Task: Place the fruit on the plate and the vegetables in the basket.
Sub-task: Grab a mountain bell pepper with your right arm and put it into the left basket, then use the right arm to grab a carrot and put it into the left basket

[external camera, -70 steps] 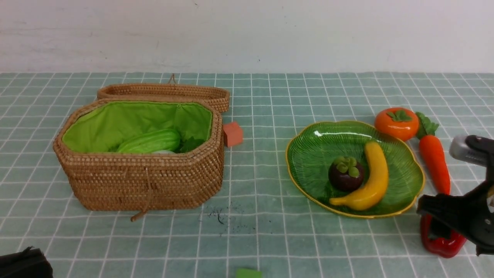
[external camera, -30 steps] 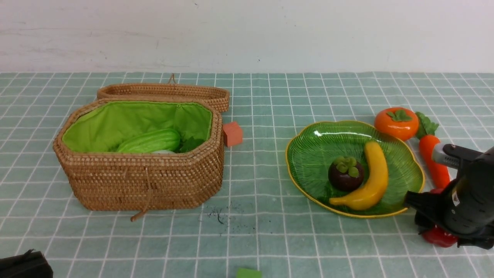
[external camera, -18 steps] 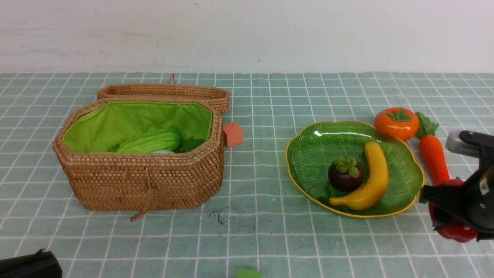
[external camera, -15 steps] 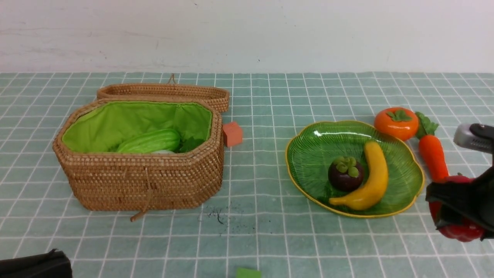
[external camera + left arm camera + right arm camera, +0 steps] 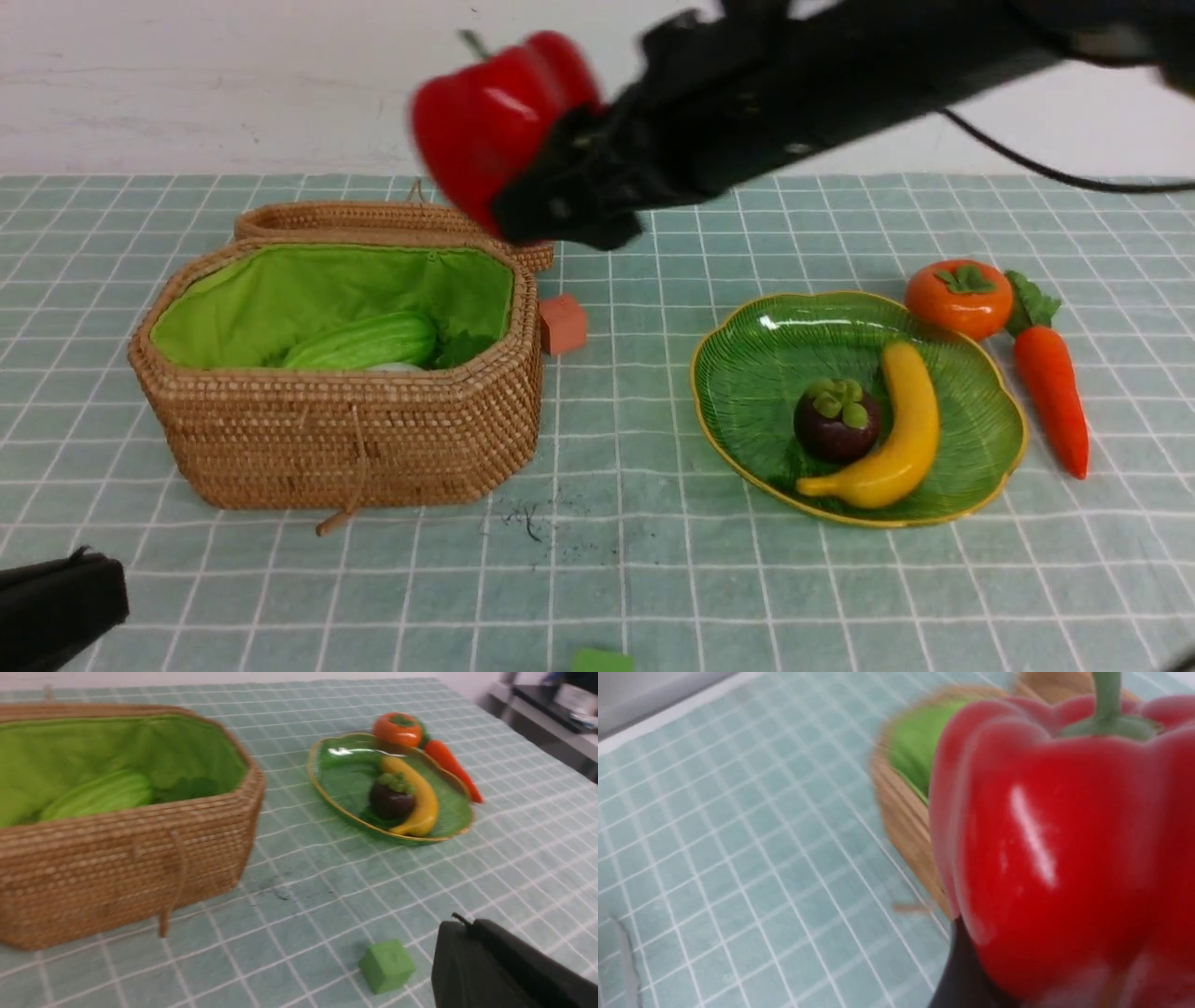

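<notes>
Your right gripper (image 5: 551, 177) is clamping the red pepper (image 5: 485, 117) between its jaws and carrying it in the air; in the front view it is showing blurred at about 1 o'clock of the basket (image 5: 345, 439), over the far right corner. The basket is standing open on the checked cloth (image 5: 635, 560), with its lid (image 5: 392, 222) lying back at 12 o'clock and the green gourd (image 5: 364, 341) lying inside on the lining. Your left gripper (image 5: 56, 607) is held well above the cloth at 7 o'clock of the basket, jaws together and holding nothing. The plate (image 5: 747, 327) is sitting well off at 3 o'clock of the basket, with the banana (image 5: 901, 429) and the mangosteen (image 5: 836, 422) lying on it side by side, touching. The persimmon (image 5: 960, 297) is resting on the cloth at the plate's 1 o'clock, just beside the rim, and the carrot (image 5: 1050, 387) is lying at its 3 o'clock. An orange block (image 5: 563, 324) is sitting just beside the basket's right wall, and a green block (image 5: 600, 661) is lying at 5 o'clock of the basket.
</notes>
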Motion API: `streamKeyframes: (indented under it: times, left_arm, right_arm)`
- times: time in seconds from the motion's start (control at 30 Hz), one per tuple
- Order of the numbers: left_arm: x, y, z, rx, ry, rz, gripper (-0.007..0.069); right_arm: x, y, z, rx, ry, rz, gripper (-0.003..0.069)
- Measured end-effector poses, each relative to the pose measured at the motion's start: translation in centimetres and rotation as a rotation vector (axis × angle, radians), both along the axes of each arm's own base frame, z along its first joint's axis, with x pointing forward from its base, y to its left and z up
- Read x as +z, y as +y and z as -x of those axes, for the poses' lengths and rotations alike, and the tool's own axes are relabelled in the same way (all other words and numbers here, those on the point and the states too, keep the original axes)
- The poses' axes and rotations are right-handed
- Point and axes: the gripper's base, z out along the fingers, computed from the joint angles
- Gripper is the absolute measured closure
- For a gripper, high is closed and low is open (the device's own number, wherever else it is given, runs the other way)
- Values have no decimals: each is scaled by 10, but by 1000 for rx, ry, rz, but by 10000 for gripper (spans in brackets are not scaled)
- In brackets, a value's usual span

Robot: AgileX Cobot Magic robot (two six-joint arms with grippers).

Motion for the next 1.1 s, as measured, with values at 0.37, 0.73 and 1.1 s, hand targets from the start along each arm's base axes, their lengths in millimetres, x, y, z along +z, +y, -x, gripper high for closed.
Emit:
streamKeyframes:
  times: [0.37,0.73,1.1]
  left_arm:
    - [1,4,-3,56,-13,-1,638]
    - [2,4,-3,50,-26,6,638]
    - [9,-1,-2,3,-91,50,638]
  right_arm:
    - [-79,89,-75,128,-25,43,163]
    - [-61,75,-65,162,-64,178,-17]
    - [46,-18,-17,-155,10,278,375]
